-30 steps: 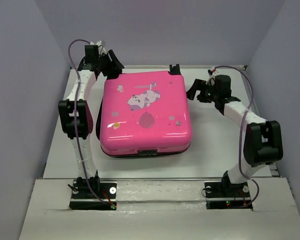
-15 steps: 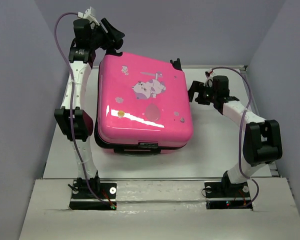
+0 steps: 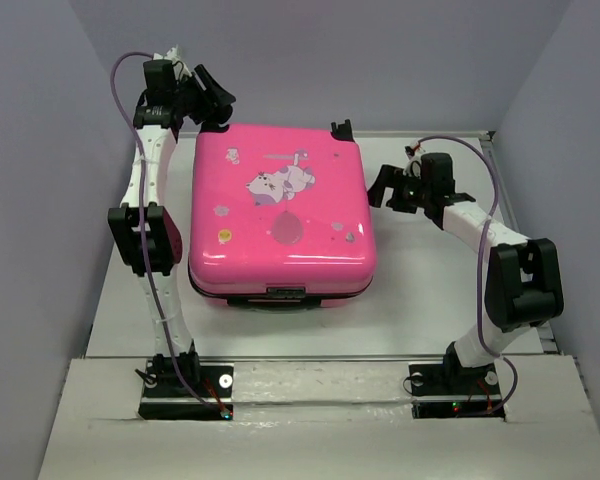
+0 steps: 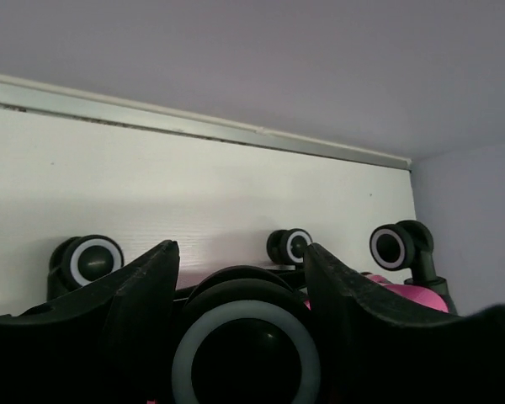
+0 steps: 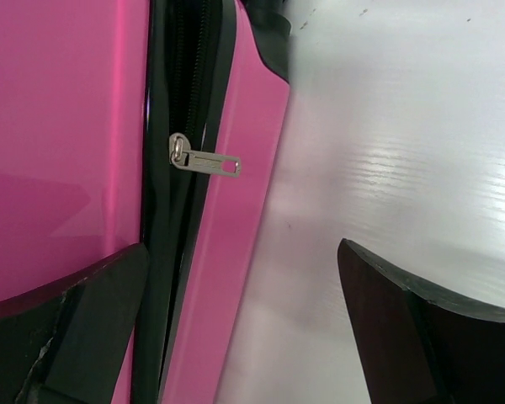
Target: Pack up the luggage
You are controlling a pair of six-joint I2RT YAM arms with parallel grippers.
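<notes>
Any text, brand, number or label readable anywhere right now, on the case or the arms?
None readable.
The hot-pink hard-shell suitcase carries only a cartoon animal-and-balloon print; a thin mark above the animal is too small to read.
The metal zipper pull shows no legible lettering.

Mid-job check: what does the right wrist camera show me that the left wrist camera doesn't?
Right wrist only: the zipper pull lying across the black zipper seam on the side of the suitcase, with the right gripper open and nothing between its fingers.
Left wrist only: four wheels, the near wheel sitting between the fingers of the left gripper, three others beyond it.
Both: some pink suitcase shell and the white table.
</notes>
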